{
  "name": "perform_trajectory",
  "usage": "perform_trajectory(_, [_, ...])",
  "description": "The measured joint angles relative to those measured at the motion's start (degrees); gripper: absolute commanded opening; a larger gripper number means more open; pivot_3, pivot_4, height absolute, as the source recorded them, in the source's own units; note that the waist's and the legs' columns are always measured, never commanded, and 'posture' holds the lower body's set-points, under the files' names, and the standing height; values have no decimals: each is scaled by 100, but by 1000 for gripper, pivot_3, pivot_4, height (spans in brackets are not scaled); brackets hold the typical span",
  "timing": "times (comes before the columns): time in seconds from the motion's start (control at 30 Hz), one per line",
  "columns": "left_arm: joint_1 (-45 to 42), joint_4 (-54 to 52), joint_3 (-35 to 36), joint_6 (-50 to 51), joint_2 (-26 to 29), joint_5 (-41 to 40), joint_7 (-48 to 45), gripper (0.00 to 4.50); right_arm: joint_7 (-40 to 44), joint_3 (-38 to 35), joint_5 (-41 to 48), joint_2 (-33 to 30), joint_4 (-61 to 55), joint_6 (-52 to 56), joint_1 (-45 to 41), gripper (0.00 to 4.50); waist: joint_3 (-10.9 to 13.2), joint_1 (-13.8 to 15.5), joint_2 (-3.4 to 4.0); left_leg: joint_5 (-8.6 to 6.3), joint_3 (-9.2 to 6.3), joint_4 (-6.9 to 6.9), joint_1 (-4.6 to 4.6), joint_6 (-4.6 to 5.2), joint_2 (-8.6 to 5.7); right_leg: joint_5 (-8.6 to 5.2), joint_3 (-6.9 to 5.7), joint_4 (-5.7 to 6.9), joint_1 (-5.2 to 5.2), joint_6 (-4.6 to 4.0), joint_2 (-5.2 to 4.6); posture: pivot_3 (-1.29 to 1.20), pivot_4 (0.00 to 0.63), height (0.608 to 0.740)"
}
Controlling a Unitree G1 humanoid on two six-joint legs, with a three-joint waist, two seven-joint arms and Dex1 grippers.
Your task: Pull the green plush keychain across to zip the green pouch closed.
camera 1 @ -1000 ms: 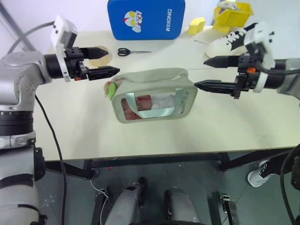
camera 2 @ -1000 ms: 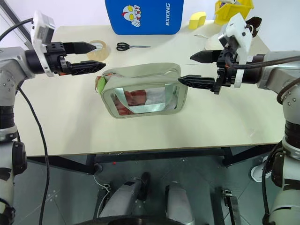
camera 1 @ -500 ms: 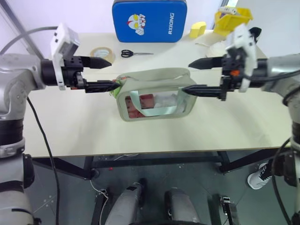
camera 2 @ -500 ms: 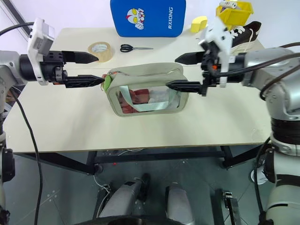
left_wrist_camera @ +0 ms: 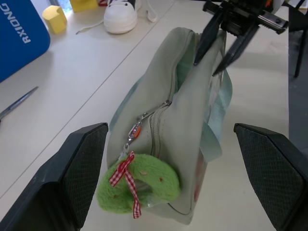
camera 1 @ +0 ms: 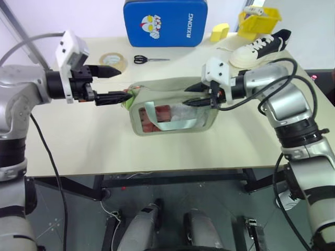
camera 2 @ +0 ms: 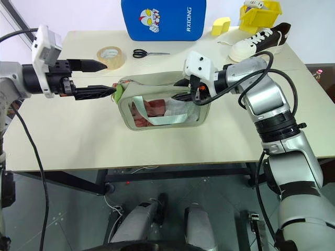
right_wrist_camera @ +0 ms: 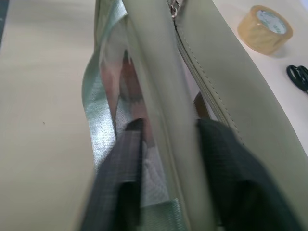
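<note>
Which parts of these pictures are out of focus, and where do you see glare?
Right wrist view: the right tool's fingers are blurred, closing on the green pouch. Left wrist view: the left tool's fingers look soft, the green plush keychain sharp. Left eye view: glare on the clear window.

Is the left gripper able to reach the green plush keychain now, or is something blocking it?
Probably yes. The left gripper is open, and the green plush keychain hangs at the near end of the green pouch, between its fingers, with nothing between. The right gripper is closing on the pouch's far end.

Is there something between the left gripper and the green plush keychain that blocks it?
Nothing visible blocks it. The left gripper is open, and the green plush keychain hangs between its fingers at the green pouch's end.
</note>
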Motion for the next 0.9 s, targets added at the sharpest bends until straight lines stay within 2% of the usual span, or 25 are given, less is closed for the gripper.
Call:
perform_trajectory(0.23, [56,-84,115,-10,61,-35,188,4500,-699,-47,-573,237,217,115,-369,44,-1,33,-1,8,-4,-1,3,-12,0,2,5,20,-11,-7,2,0,150,740])
perform_trajectory(0.43, [58,-76,112,-53,51,-39,198,4500,-1028,-28,-895,485,139,46,-208,44,-1,20,-1,11,-5,-3,0,-17,0,2,7,27,-20,-6,6,0,150,740])
perform_trajectory(0.57, [56,-53,105,-125,48,-38,189,4500,-989,-31,-1016,478,139,-158,-200,44,-1,20,-1,12,-6,-2,1,-19,1,2,7,30,-20,-6,9,0,150,740])
perform_trajectory(0.9, [55,52,57,-194,1,-34,177,4500,-418,-49,-1143,198,722,-1781,-56,44,-1,17,-1,13,-6,0,2,-19,2,3,7,31,-17,-6,10,0,150,740])
